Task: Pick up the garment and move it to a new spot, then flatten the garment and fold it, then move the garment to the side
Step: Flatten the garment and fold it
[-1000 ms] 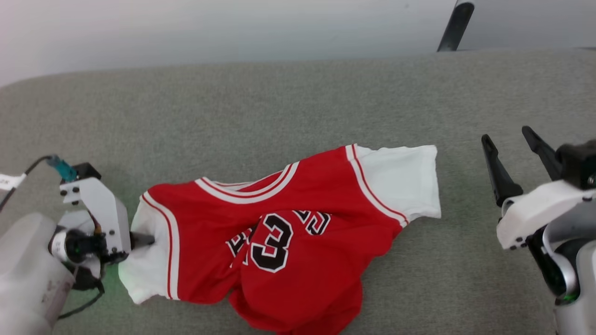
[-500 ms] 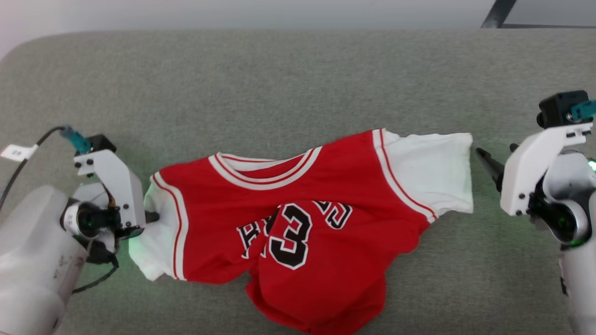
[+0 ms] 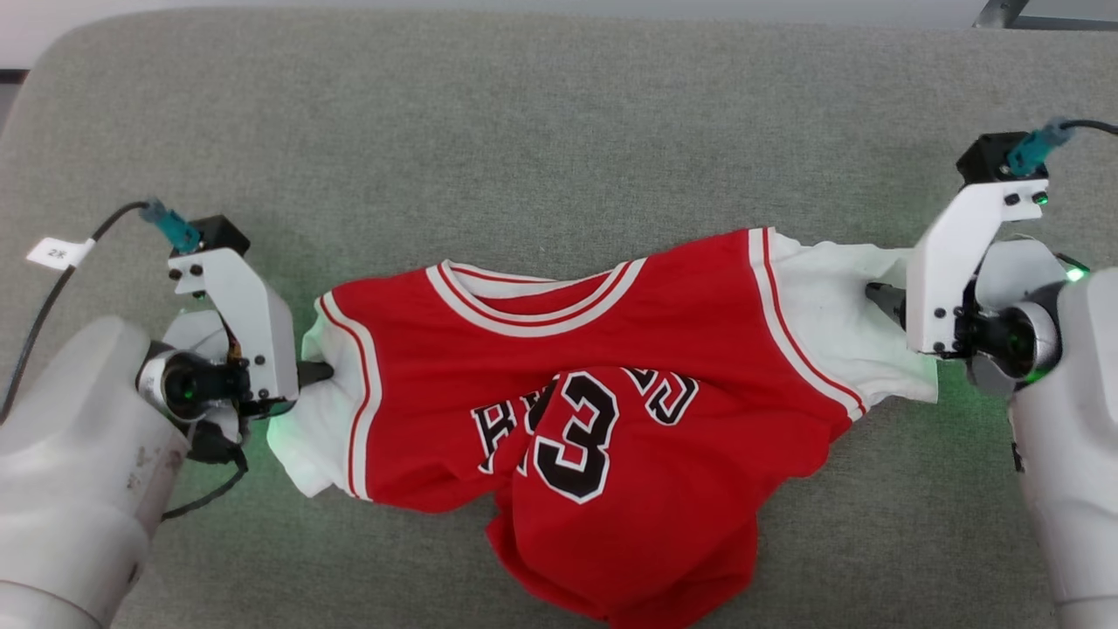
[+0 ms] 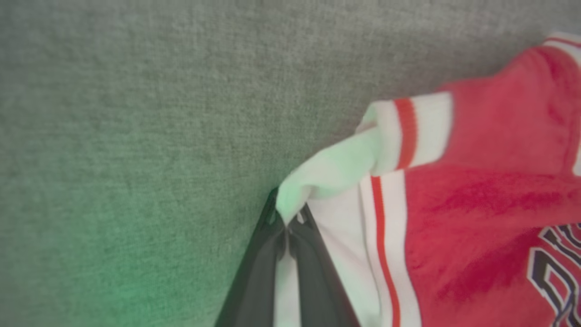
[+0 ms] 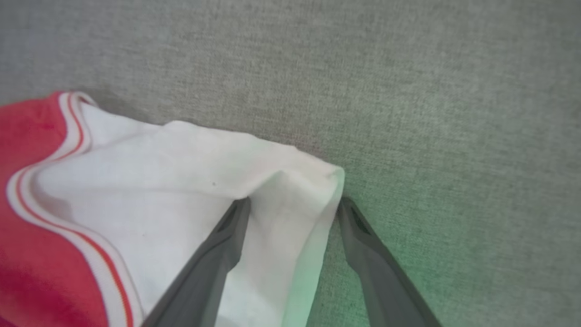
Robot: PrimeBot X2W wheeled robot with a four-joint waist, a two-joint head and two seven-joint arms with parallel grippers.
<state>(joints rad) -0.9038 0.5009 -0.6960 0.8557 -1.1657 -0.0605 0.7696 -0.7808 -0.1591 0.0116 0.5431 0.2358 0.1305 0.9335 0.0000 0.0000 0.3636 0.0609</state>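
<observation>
Presently, picking up: my left gripper (image 3: 319,373) clamps the garment (image 3: 611,367) at frame left; my right gripper (image 5: 290,204), wide astride its sleeve, should close next.

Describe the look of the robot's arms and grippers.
Both arms have pale grey forearms and angular white wrist brackets carrying black blocks with teal plugs. The fingers are long, dark and tapered. A black cable with a white tag runs from the left arm.
</observation>
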